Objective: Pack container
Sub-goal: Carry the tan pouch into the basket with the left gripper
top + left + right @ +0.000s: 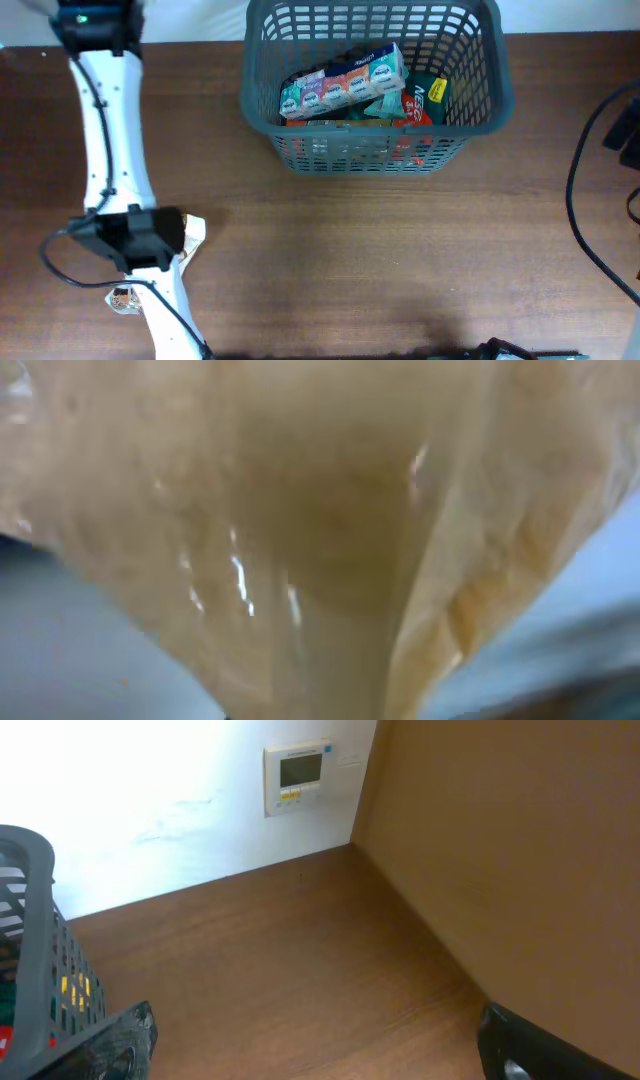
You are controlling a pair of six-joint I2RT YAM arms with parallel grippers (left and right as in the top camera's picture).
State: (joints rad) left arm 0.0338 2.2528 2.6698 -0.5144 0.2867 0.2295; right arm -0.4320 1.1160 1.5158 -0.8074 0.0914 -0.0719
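Gripping one tan crinkly packet (pixel 320 540), left gripper (pixel 96 18) is clenched; right gripper (pixel 330 1050) is spread, empty. One container (pixel 245 85) is loaded with at least three packets (pixel 345 78).

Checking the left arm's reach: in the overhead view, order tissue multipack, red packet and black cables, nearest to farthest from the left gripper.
From the left gripper, top left:
1. tissue multipack, left in the basket
2. red packet, basket's right side
3. black cables, far right edge

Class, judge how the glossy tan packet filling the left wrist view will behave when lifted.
Probably floppy: the packet shows creased, folded film. Likely slippery, given its glossy highlights. It seems light, since the film looks thin and translucent.
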